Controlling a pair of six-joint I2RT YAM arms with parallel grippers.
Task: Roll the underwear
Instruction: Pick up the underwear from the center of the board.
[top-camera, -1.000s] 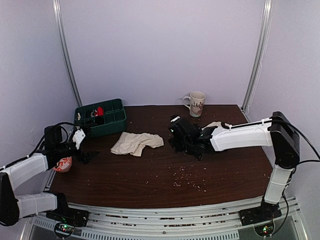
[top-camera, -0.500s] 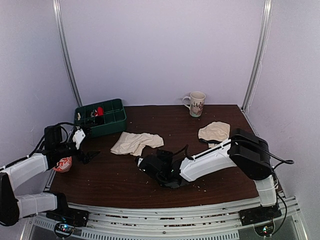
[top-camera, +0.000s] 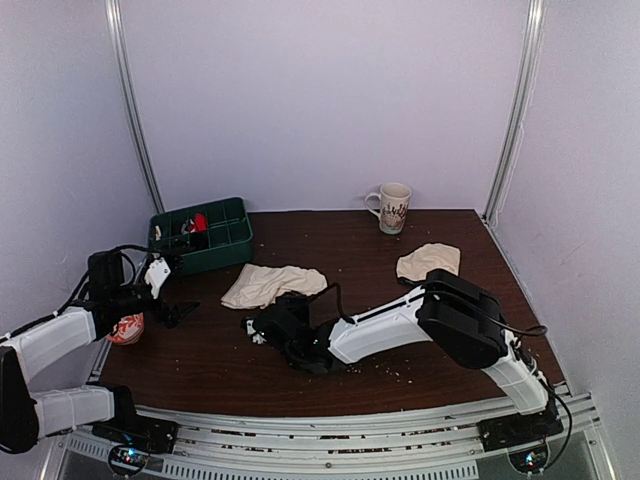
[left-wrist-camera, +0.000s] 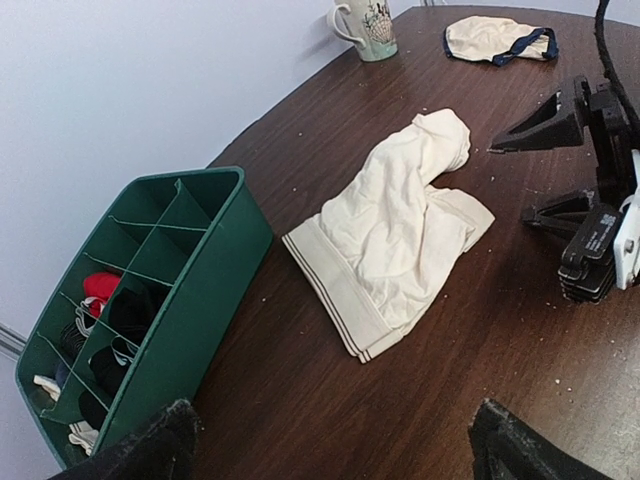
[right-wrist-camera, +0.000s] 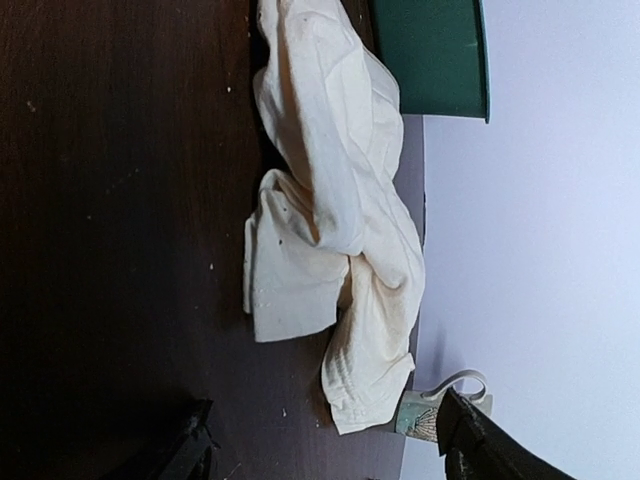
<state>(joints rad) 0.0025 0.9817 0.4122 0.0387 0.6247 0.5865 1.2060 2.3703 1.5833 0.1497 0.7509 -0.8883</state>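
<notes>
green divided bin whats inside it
The green plastic divided bin holds a red bundle, dark bundles and white pieces; its walls hide the compartment bottoms, so more may lie there.

No readable text anywhere. Dark print on mug (left-wrist-camera: 367, 22): illegible. White label (left-wrist-camera: 601, 236) on right gripper (left-wrist-camera: 508, 182): too blurred to read.

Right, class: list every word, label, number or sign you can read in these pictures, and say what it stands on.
No text here can be read.
mug: dark printed pattern, too blurred to make out any letters.
label on the body of the right pincer: light marks, too small to read.
</notes>
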